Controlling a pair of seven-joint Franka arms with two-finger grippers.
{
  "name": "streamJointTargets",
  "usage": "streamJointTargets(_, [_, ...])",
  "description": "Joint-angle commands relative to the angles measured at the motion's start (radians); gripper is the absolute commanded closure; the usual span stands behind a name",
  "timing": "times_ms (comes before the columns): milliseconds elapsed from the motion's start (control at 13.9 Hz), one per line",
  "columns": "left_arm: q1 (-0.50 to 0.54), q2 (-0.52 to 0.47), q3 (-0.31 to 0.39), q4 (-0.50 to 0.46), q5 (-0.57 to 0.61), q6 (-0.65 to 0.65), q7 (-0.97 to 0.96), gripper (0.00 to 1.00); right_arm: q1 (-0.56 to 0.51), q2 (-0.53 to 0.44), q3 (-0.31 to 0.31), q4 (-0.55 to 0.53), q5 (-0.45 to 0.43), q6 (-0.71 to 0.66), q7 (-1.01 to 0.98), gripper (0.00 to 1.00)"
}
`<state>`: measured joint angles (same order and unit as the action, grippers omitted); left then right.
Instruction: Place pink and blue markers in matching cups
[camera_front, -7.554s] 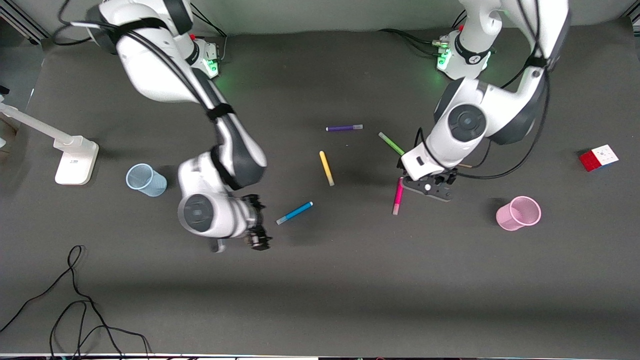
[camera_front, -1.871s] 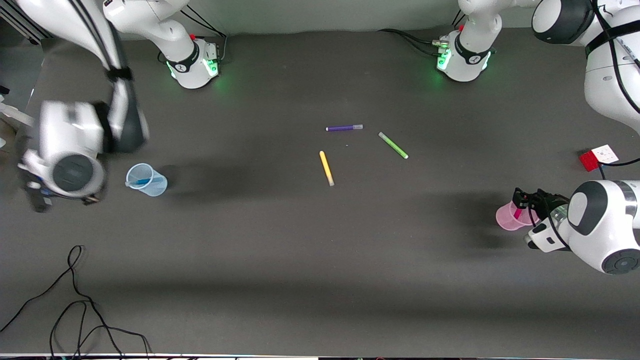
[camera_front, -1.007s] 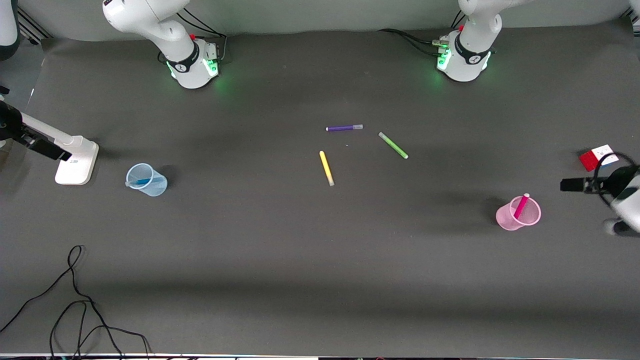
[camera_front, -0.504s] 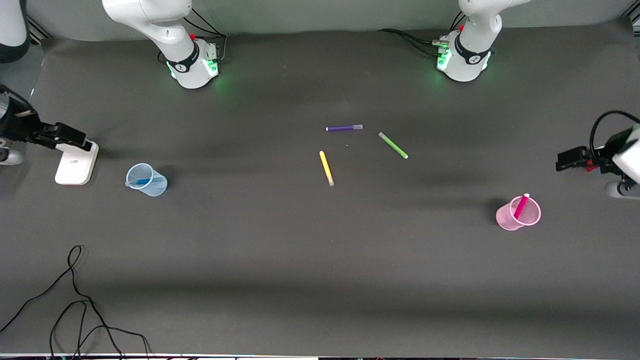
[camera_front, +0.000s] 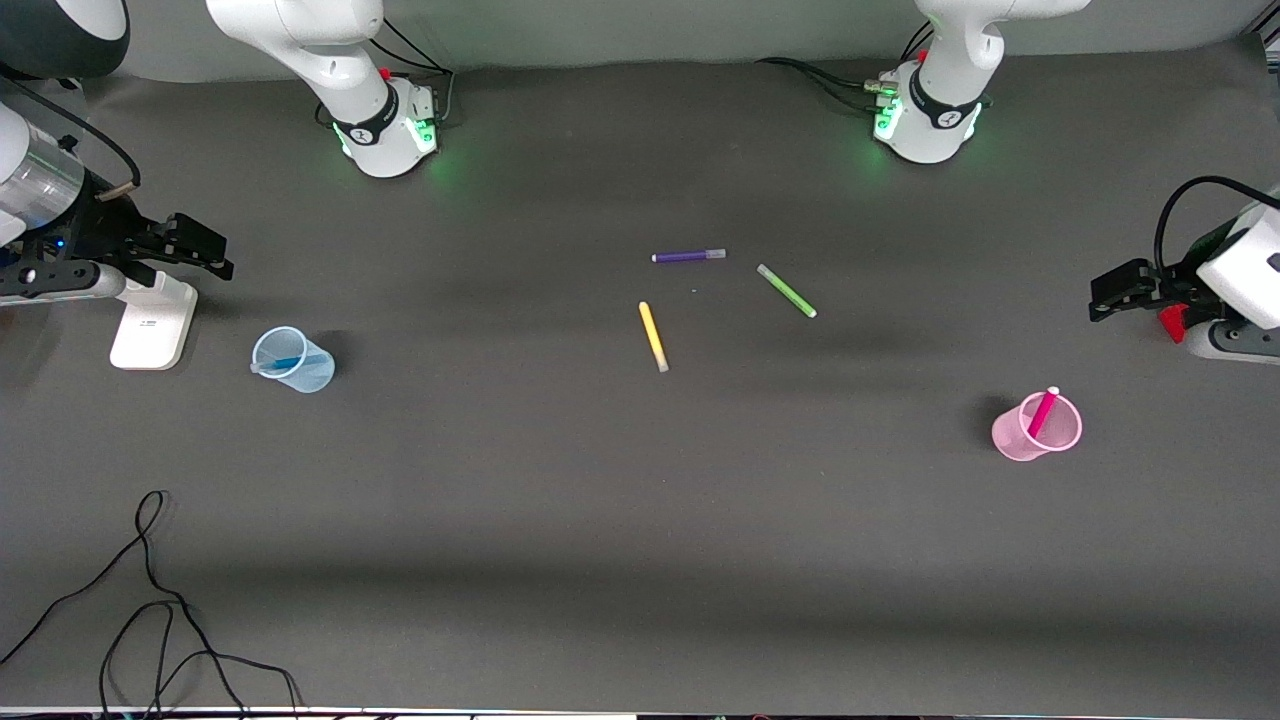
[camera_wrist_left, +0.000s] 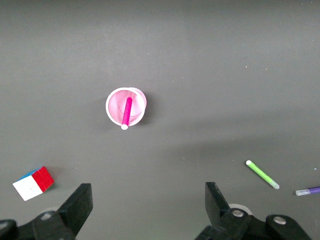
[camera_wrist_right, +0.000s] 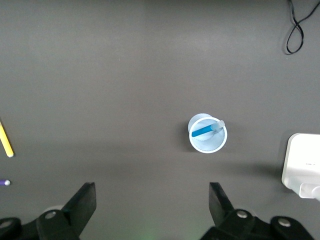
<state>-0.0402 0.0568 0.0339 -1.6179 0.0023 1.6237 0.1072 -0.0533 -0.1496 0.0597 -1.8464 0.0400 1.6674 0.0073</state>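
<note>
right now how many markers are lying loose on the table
3: the purple marker, green marker and yellow marker, all mid-table. The pink marker and blue marker sit in cups.

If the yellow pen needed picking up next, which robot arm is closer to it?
Neither clearly. The yellow pen lies mid-table, while the left gripper and right gripper both hang open at opposite table ends. Pink marker and blue marker already sit in cups.
</note>
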Motion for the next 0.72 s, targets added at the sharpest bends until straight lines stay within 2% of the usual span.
streamJointTargets(0, [-0.027, -0.037, 0.026, -0.031, -0.015, 0.008, 0.000, 0.00, 0.018, 0.028, 0.009, 0.050, 0.023, -0.035, 0.069, 0.00])
streamJointTargets(144, [-0.026, -0.046, 0.015, -0.036, -0.015, -0.004, -0.001, 0.00, 0.020, 0.012, -0.012, 0.047, 0.030, -0.073, -0.019, 0.00])
streamJointTargets(288, [-0.026, -0.051, 0.015, -0.034, -0.015, -0.007, -0.006, 0.00, 0.083, -0.007, -0.116, 0.059, 0.119, -0.116, -0.124, 0.00])
streamJointTargets(360, [-0.026, -0.051, 0.015, -0.034, -0.015, -0.004, -0.029, 0.00, 0.113, -0.005, -0.136, 0.071, 0.106, -0.117, -0.127, 0.00])
streamJointTargets(504, [-0.026, -0.051, 0.006, -0.034, -0.015, -0.004, -0.054, 0.00, 0.113, 0.010, -0.130, 0.105, 0.048, -0.117, -0.130, 0.00])
streamJointTargets(647, [-0.026, -0.051, 0.006, -0.034, -0.015, -0.005, -0.054, 0.00, 0.115, 0.028, -0.130, 0.127, 0.046, -0.118, -0.122, 0.00])
